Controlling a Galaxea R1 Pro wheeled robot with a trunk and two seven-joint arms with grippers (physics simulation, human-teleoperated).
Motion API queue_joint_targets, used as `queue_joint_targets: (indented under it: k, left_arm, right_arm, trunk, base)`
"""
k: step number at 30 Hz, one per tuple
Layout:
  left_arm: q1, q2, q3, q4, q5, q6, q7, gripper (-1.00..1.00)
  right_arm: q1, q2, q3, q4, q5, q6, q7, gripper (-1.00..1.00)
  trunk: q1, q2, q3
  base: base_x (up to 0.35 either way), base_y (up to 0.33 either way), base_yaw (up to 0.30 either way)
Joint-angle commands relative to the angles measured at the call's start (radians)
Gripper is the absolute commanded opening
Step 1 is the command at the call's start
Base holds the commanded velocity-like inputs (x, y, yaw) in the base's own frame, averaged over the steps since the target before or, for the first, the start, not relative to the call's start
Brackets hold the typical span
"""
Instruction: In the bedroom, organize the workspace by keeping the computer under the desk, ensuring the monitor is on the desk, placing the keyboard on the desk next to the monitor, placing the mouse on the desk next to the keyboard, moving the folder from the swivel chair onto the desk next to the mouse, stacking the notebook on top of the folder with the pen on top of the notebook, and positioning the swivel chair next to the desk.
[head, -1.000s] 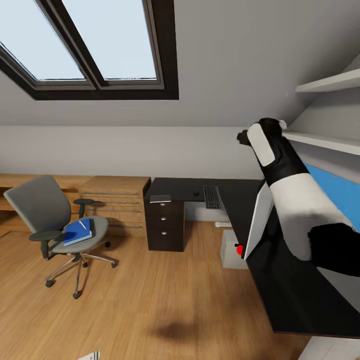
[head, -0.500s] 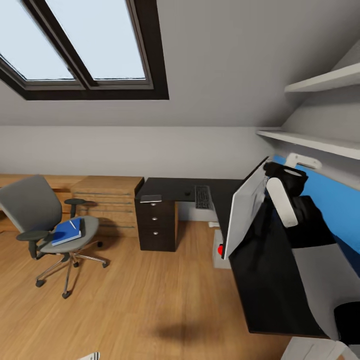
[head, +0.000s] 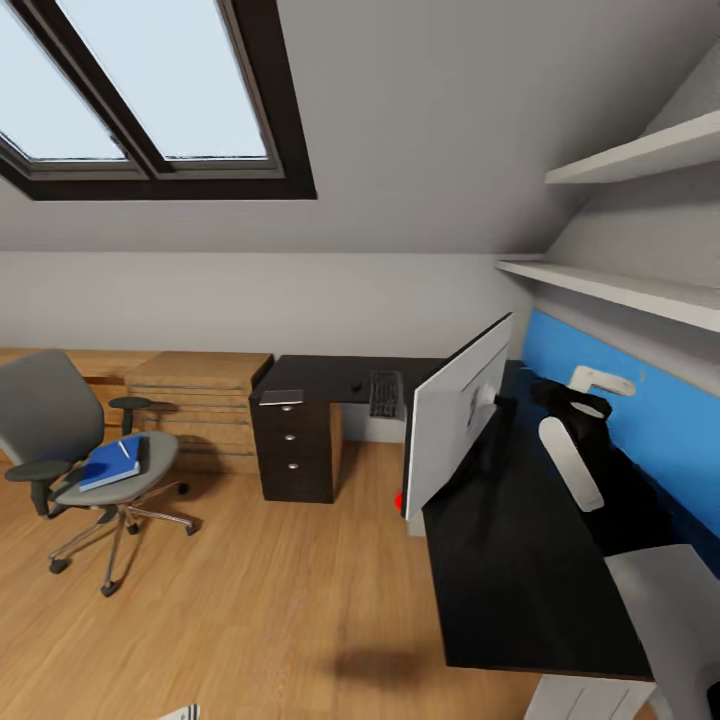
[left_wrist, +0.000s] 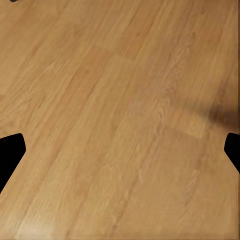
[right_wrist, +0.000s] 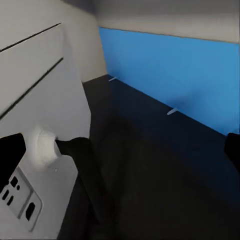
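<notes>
I see the monitor (head: 458, 425) standing on the desk (head: 520, 570), my right gripper (right_wrist: 125, 150) just behind its white back, jaws wide and empty. The left gripper (left_wrist: 120, 150) hangs open-jawed over bare floor (left_wrist: 120, 100). Far left, the folder (head: 108, 466) lies on the swivel chair (head: 70, 450).

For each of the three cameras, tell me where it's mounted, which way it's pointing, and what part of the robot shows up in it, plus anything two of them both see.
Head view: from the robot's head, looking down across the bedroom at the desk, monitor and swivel chair; the right arm reaches behind the monitor.
Left wrist view: on the left arm, facing straight at the wood floor; dark fingertips at the frame edges.
Right wrist view: on the right arm, facing the monitor's white back and the blue back panel; fingertips at the edges.
Shared: head and right wrist views both show monitor, desk and blue panel.
</notes>
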Motion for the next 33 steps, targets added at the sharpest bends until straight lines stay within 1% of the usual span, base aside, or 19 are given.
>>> queue_joint_targets:
  k: [1, 2, 3, 4, 5, 6, 7, 9, 10, 11, 13, 17, 18, 21, 25, 27, 29, 31, 33]
  left_arm:
    - [-0.001, 0.0, -0.002, 0.001, 0.007, -0.004, 0.0, 1.0]
    - [-0.001, 0.0, -0.002, 0.001, 0.006, -0.004, -0.002, 1.0]
    - [-0.001, 0.0, -0.002, 0.001, 0.006, -0.009, -0.004, 1.0]
    - [-0.001, -0.001, -0.002, 0.001, 0.006, -0.015, -0.005, 1.0]
    - [-0.001, -0.001, -0.002, 0.001, 0.006, -0.019, -0.006, 1.0]
    - [-0.001, -0.001, -0.002, 0.001, 0.006, -0.03, -0.006, 1.0]
    - [-0.001, -0.003, -0.002, 0.001, 0.006, -0.038, -0.005, 1.0]
    - [-0.001, -0.021, -0.002, 0.001, 0.006, -0.08, -0.004, 1.0]
    - [-0.001, -0.026, -0.002, 0.001, 0.006, -0.089, -0.004, 1.0]
    - [-0.001, -0.039, -0.002, 0.004, 0.006, -0.11, -0.004, 1.0]
    - [-0.001, -0.044, -0.003, 0.012, 0.006, -0.117, -0.004, 1.0]
    - [-0.001, -0.048, -0.004, 0.023, 0.006, -0.122, -0.003, 1.0]
    - [-0.001, -0.049, -0.004, 0.025, 0.006, -0.123, -0.003, 1.0]
    - [-0.001, -0.05, -0.004, 0.027, 0.006, -0.124, -0.003, 1.0]
    - [-0.001, -0.05, -0.004, 0.028, 0.005, -0.126, -0.003, 1.0]
    - [-0.001, -0.05, -0.004, 0.028, 0.004, -0.127, -0.004, 1.0]
    - [-0.001, -0.05, -0.004, 0.028, 0.003, -0.128, -0.005, 1.0]
    - [-0.001, -0.049, -0.004, 0.028, 0.003, -0.129, -0.006, 1.0]
    - [-0.001, -0.048, -0.004, 0.028, 0.003, -0.128, -0.005, 1.0]
  right_arm:
    - [0.008, -0.001, 0.003, 0.016, -0.004, -0.012, 0.012, 1.0]
    - [0.031, -0.001, 0.004, 0.084, -0.003, -0.068, 0.074, 1.0]
    - [0.048, 0.0, 0.004, 0.208, -0.002, -0.162, 0.168, 1.0]
    - [0.052, 0.001, 0.004, 0.28, 0.0, -0.216, 0.218, 1.0]
    - [0.054, 0.001, 0.005, 0.318, 0.001, -0.245, 0.244, 1.0]
    - [0.056, 0.001, 0.006, 0.397, 0.002, -0.307, 0.292, 1.0]
    - [0.057, 0.002, 0.007, 0.437, 0.003, -0.34, 0.315, 1.0]
    - [0.059, 0.004, 0.008, 0.597, 0.004, -0.475, 0.39, 1.0]
    - [0.059, 0.005, 0.009, 0.63, 0.004, -0.506, 0.405, 1.0]
    - [0.059, 0.007, 0.008, 0.722, 0.004, -0.604, 0.449, 1.0]
    - [0.06, 0.007, 0.007, 0.757, 0.003, -0.642, 0.471, 1.0]
    - [0.06, 0.006, 0.005, 0.795, -0.001, -0.671, 0.495, 1.0]
    - [0.06, 0.007, 0.005, 0.82, 0.0, -0.678, 0.505, 1.0]
    - [0.06, 0.008, 0.009, 0.88, 0.003, -0.706, 0.521, 1.0]
    - [0.06, 0.017, 0.016, 0.926, 0.006, -0.752, 0.529, 1.0]
    - [0.06, 0.031, 0.02, 0.944, 0.011, -0.786, 0.532, 1.0]
    - [0.06, 0.051, 0.023, 0.96, 0.03, -0.825, 0.534, 1.0]
    - [0.06, 0.062, 0.024, 0.964, 0.037, -0.835, 0.534, 1.0]
    - [0.06, 0.087, 0.024, 0.967, 0.042, -0.842, 0.535, 1.0]
  trunk:
    - [0.0, -0.001, -0.001]
    - [0.0, -0.001, -0.001]
    - [0.0, -0.001, -0.001]
    - [0.0, -0.001, -0.001]
    - [0.0, -0.001, -0.001]
    - [0.0, -0.001, -0.001]
    - [0.0, -0.001, -0.001]
    - [0.0, -0.001, -0.001]
    - [0.0, -0.001, -0.001]
    - [0.0, -0.001, -0.001]
    - [0.0, -0.001, -0.001]
    - [0.0, -0.001, -0.001]
    - [0.0, -0.001, -0.001]
    - [0.0, -0.001, -0.001]
    - [0.0, -0.001, -0.001]
    - [0.0, -0.001, -0.001]
    - [0.0, -0.001, -0.001]
    - [0.0, -0.001, -0.001]
    - [0.0, -0.001, -0.001]
  base:
    - [0.0, -0.082, 0.0]
    - [0.0, -0.042, 0.0]
    - [0.0, -0.017, 0.0]
    - [0.0, -0.011, 0.0]
    - [0.0, -0.009, 0.0]
    - [0.0, -0.006, 0.0]
    - [0.0, -0.005, 0.0]
    - [0.0, -0.002, 0.0]
    - [0.0, -0.001, 0.0]
    - [0.0, 0.0, 0.0]
    - [0.0, 0.0, 0.0]
    - [0.0, 0.0, 0.0]
    - [0.0, 0.0, 0.0]
    - [0.0, 0.0, 0.0]
    - [0.0, 0.0, 0.0]
    - [0.0, 0.0, 0.0]
    - [0.0, 0.0, 0.0]
    - [0.0, 0.0, 0.0]
    - [0.0, 0.0, 0.0]
